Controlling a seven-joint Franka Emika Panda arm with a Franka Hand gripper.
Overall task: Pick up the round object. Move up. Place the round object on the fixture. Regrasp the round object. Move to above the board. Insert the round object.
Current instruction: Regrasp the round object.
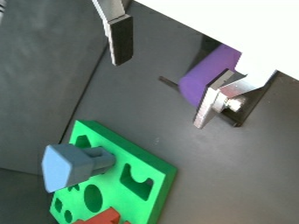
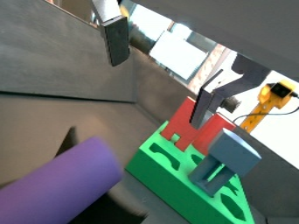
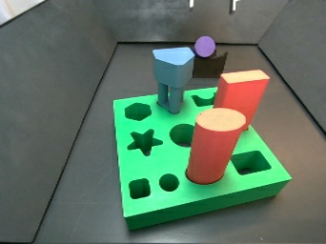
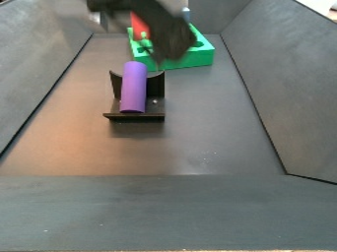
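The round object (image 4: 134,85) lay lengthwise on the fixture (image 4: 133,110), which stood on the floor between the viewer and the board (image 4: 192,49) in a side view. The gripper (image 4: 156,22) hung above the space between fixture and board, its fingers (image 1: 118,37) apart with nothing between them. In a side view the board (image 3: 192,186) sat nearest, a red cylinder (image 3: 214,145) upright in it at the front, a red block (image 3: 238,93) behind that, and a blue peg (image 3: 173,71) standing left of the block.
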